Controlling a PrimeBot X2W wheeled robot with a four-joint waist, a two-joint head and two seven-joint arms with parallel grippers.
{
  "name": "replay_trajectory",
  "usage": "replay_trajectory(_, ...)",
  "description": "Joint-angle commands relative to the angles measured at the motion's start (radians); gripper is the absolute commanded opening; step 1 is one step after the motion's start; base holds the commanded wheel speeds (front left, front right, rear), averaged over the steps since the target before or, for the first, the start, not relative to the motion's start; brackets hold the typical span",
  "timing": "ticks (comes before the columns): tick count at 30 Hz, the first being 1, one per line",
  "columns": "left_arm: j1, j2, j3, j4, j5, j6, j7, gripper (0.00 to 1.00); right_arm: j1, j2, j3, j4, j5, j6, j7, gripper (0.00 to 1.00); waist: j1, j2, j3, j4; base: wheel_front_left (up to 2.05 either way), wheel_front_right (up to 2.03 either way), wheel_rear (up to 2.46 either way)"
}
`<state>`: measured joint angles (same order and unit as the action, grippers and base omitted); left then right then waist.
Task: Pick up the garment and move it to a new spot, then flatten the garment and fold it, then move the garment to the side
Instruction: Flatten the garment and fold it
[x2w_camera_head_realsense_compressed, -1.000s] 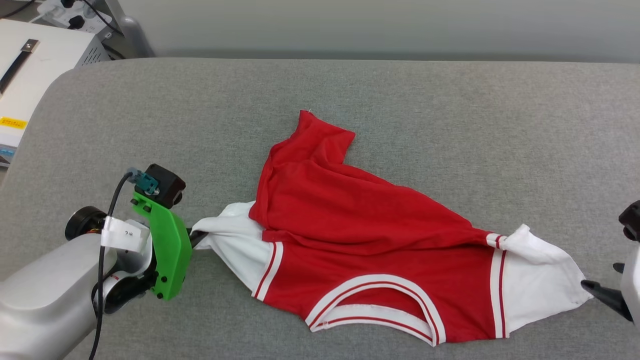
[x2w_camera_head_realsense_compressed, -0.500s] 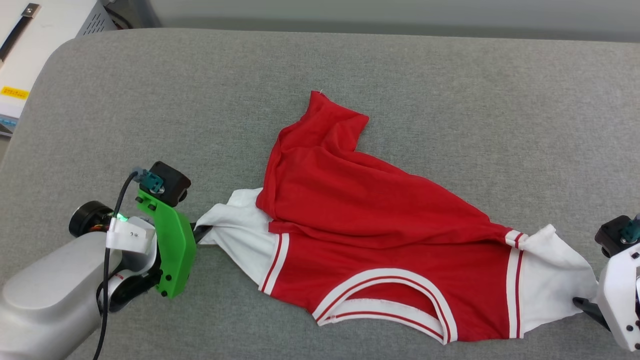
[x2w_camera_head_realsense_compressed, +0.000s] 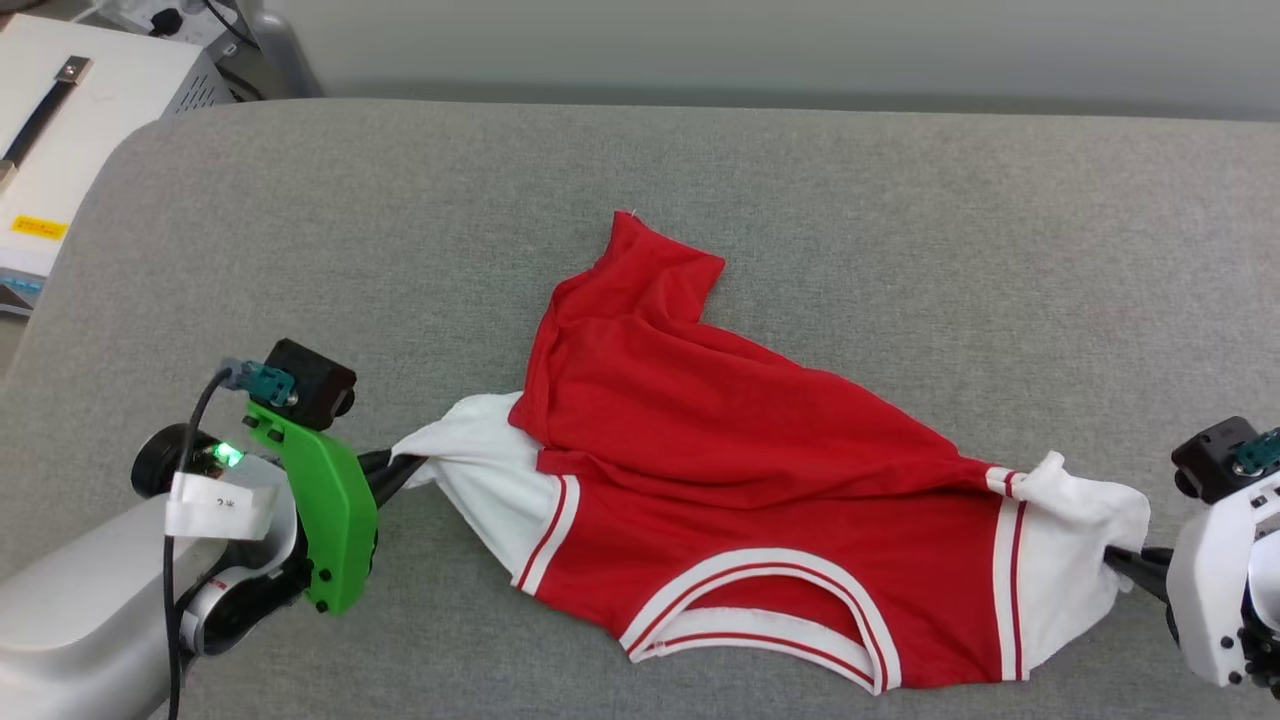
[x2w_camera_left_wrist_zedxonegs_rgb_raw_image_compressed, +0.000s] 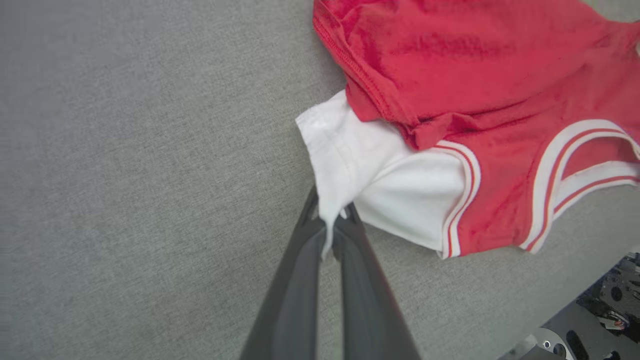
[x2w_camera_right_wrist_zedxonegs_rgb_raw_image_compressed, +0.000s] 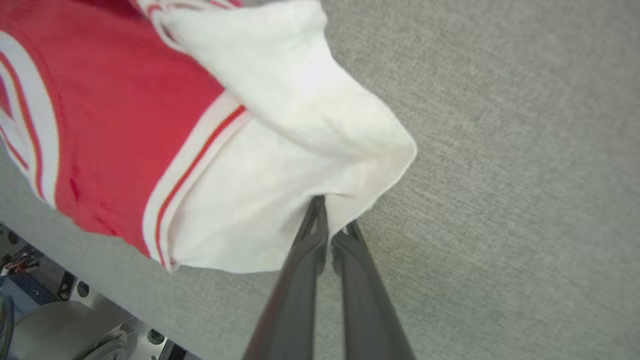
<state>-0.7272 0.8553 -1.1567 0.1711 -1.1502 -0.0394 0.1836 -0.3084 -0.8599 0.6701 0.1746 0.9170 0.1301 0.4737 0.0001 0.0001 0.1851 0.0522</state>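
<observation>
Garment (x2w_camera_head_realsense_compressed: 760, 470) on grey surface (x2w_camera_head_realsense_compressed: 900, 200), sleeves (x2w_camera_head_realsense_compressed: 470, 470) tight in left tool (x2w_camera_left_wrist_zedxonegs_rgb_raw_image_compressed: 330, 214) and right tool (x2w_camera_right_wrist_zedxonegs_rgb_raw_image_compressed: 334, 215).

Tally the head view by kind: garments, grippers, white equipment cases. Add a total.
Garments: 1, the garment, red with white sleeves.
Grippers: 2, the left gripper and the right gripper, each shut on a white sleeve.
White equipment cases: 1, the case at far left.
Total: 4.

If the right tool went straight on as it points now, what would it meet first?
The white sleeve of the garment, pinched in the right tool; beyond it, probably the grey surface.
</observation>
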Motion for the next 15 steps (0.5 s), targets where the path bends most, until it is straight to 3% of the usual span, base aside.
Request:
replay_trajectory(1,0.007,0.020,0.013,-0.024,-0.002,0.012,-0.011,0.00,0.005,-0.009,-0.016,-0.019,0.026,0.001,-0.019,0.00,-0.0001,-0.0001,-0.036,-0.005,0.00,0.00,0.00)
replay_trajectory(7,-0.051,0.097,0.084,-0.235,-0.004,0.058,-0.028,0.00,0.026,-0.055,-0.172,-0.156,0.165,0.001,-0.091,0.00,-0.0001,-0.0001,-0.097,-0.008,0.00,0.00,0.00)
replay_trajectory(15,-0.163,0.086,0.151,-0.366,0.013,0.068,-0.029,0.00,0.014,-0.046,-0.326,-0.287,0.275,0.001,-0.113,0.00,-0.0001,-0.0001,-0.121,-0.015,0.00,0.00,0.00)
